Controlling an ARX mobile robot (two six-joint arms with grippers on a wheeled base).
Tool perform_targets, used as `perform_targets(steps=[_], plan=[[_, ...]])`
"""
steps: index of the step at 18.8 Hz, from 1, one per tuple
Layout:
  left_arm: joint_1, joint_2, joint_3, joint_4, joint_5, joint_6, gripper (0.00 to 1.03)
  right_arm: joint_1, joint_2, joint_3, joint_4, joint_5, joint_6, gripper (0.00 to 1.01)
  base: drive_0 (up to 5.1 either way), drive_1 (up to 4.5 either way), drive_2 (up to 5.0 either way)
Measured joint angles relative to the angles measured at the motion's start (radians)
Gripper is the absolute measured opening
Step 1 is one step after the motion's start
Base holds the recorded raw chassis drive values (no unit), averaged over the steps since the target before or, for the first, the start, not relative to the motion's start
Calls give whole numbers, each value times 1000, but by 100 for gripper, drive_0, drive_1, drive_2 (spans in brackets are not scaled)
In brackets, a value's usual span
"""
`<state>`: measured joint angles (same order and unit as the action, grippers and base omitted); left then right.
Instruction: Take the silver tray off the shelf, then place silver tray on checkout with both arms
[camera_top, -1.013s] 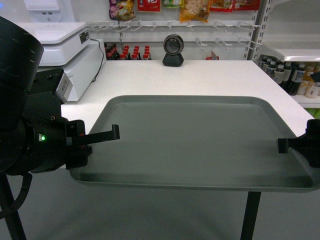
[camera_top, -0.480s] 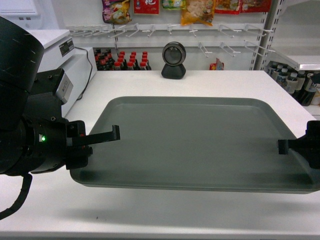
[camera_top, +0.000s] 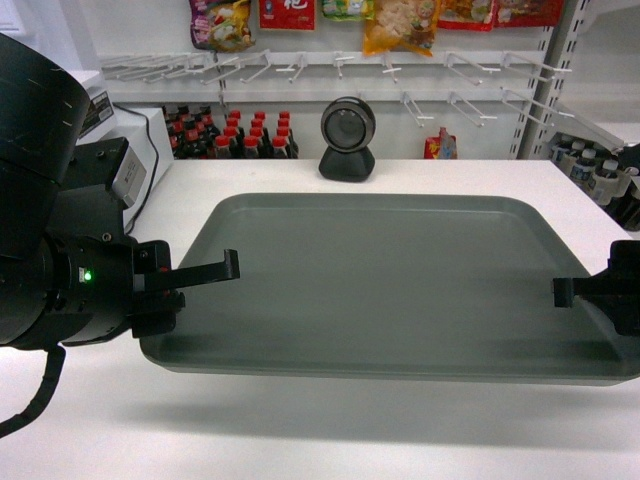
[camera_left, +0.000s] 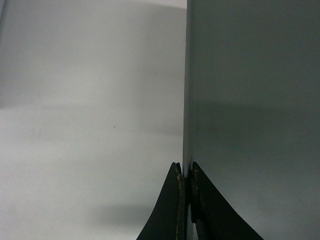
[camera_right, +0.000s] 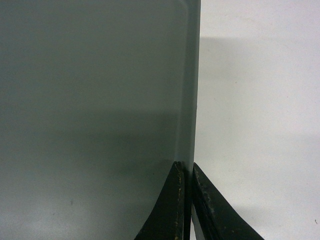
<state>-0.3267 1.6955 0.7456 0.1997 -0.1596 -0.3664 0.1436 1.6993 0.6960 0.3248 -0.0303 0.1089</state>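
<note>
Silver tray (camera_top: 390, 285) held level above white desk (camera_top: 300, 440), shadow beneath. Left gripper (camera_left: 186, 172) jaws clamped on its left rim; right gripper (camera_right: 188, 172) jaws clamped on right rim. Scanner (camera_top: 348, 138) beyond tray's far edge.

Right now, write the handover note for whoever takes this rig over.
Left gripper: shut on the silver tray's left rim.
Right gripper: shut on its right rim.
Tray: off the shelf, held roughly level between both arms above the white checkout; its shadow on the counter suggests it is not set down. Black scanner stands beyond the far edge.
Done: pickup and carry to the checkout.
Left: lower the tray flat onto the counter, open both grippers, withdraw.
</note>
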Motion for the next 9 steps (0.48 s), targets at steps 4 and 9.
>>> perform_targets(steps=[4, 9], plan=[[0, -6, 0, 0, -2, 0, 3, 0, -4, 0, -1, 0, 0, 2, 0, 0, 0], [-5, 172, 159, 58, -275, -17, 4, -6, 141, 74, 299, -108, -16, 2, 0, 0, 0]])
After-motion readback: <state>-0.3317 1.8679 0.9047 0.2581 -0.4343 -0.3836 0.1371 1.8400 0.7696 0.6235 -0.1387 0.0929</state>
